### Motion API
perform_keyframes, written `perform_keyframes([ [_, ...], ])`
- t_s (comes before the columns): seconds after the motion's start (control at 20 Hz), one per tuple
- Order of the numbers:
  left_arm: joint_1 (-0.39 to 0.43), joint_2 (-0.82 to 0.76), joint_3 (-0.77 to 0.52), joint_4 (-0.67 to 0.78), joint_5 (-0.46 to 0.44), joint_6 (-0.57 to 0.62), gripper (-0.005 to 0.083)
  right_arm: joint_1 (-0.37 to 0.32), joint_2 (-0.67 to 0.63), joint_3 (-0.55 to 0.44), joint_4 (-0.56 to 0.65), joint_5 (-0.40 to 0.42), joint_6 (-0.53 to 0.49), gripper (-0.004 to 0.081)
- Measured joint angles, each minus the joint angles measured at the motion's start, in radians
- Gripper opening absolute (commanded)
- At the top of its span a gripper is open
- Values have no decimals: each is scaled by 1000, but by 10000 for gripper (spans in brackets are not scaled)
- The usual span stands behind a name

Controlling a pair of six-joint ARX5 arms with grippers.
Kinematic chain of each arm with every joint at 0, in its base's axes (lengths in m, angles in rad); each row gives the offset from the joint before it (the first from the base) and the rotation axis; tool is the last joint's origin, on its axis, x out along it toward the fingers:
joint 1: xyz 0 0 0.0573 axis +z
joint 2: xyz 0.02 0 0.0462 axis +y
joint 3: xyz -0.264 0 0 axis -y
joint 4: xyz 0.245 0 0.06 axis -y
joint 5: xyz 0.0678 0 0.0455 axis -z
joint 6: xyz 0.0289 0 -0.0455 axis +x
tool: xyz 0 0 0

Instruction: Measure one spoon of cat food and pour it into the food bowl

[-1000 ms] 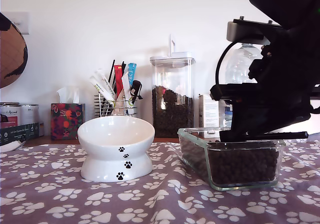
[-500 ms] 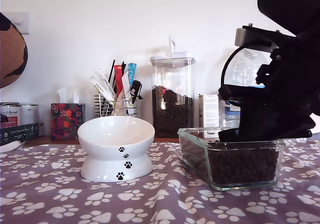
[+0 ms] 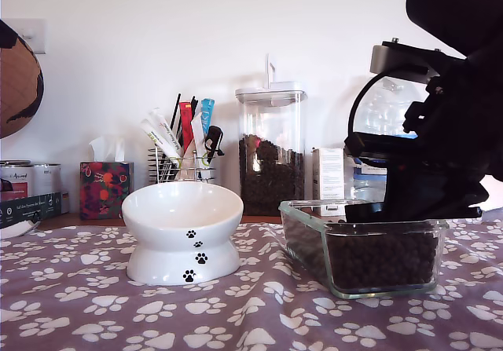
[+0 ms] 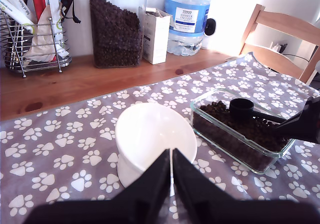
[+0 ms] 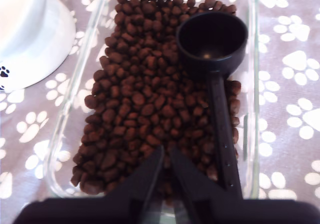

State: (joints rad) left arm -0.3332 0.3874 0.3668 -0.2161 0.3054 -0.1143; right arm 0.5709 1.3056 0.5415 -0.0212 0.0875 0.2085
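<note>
Empty spoon (image 5: 212, 38) lies on cat food (image 5: 145, 98).

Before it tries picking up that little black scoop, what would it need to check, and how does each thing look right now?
1. Spoon lies on the cat food: ok.
2. Spoon cup empty, nothing measured yet: ok.
3. My second gripper around the handle: not ok; shut, beside it.
4. Food bowl upright and empty: ok.
5. My first gripper away from the glass dish: ok.

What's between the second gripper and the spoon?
Nothing visible. The spoon lies on the cat food in the glass dish, cup empty, handle running back beside my second gripper. My second gripper is shut, just off the handle.
</note>
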Motion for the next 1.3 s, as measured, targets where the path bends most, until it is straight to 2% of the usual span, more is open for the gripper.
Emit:
perform_keyframes([
  [0.25,0,0,0,0,0,0,-19,0,0,27,-2,-4,0,-4],
  [0.4,0,0,0,0,0,0,-19,0,0,27,-4,-40,0,0],
  [0.6,0,0,0,0,0,0,-19,0,-16,27,-10,-44,-39,111],
  [0.9,0,0,0,0,0,0,-19,0,-222,28,-45,-24,-105,125],
  [1.1,0,0,0,0,0,0,-19,0,-320,27,-76,29,-138,124],
  [1.2,0,0,0,0,0,0,-19,0,-356,11,-22,43,-154,121],
  [1.3,0,0,0,0,0,0,-19,1,-411,-50,58,43,-155,121],
])
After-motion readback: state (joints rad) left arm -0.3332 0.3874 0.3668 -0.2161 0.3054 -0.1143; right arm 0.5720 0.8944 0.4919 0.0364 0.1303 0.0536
